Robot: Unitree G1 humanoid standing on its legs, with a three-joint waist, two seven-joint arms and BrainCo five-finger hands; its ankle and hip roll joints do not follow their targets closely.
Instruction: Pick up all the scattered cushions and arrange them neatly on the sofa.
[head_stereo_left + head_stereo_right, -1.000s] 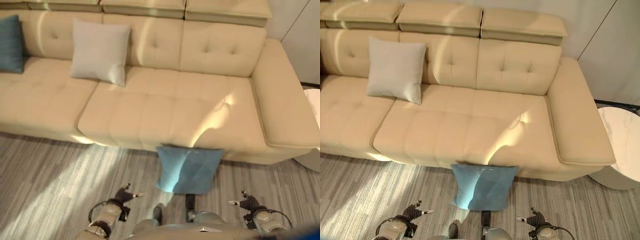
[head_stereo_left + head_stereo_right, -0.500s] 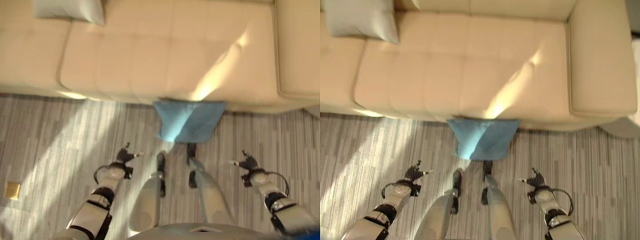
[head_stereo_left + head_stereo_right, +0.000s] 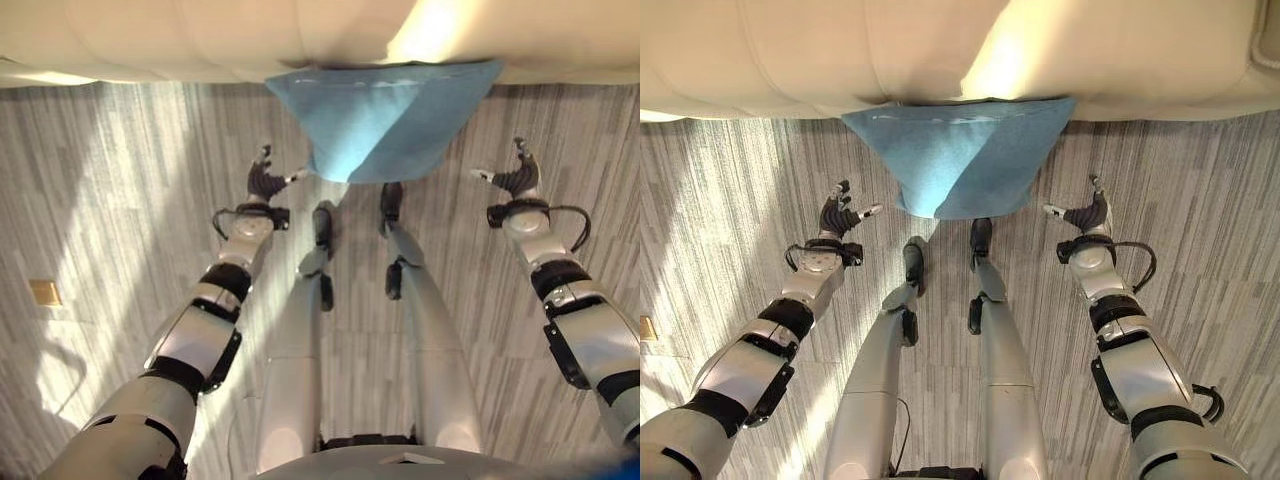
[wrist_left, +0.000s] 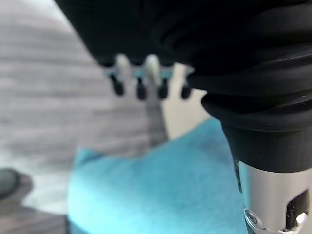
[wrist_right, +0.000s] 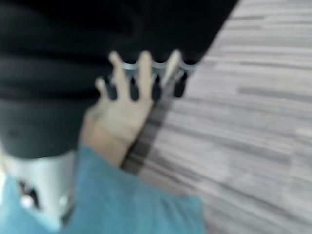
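Observation:
A light blue cushion (image 3: pixel 385 120) leans against the front of the beige sofa (image 3: pixel 200 40), its lower edge on the floor. My left hand (image 3: pixel 265 183) hovers just left of the cushion's lower corner, fingers spread, thumb pointing at the cloth, holding nothing. My right hand (image 3: pixel 518 175) hangs a little right of the cushion, also open and apart from it. The blue cushion (image 4: pixel 161 190) lies close beyond the left fingers (image 4: pixel 139 80) in the left wrist view, and the cushion (image 5: pixel 126 204) appears beside the right fingers (image 5: pixel 146 73) in the right wrist view.
Grey striped wood floor (image 3: pixel 110 200) spreads on both sides of the cushion. A small yellowish square (image 3: pixel 45 292) lies on the floor at the far left. The sofa's front edge runs across the top of the eye views.
The camera has tipped down and closer, so most of the sofa seat and the white cushion have left the picture. Both hands have moved down toward the two sides of the blue cushion.

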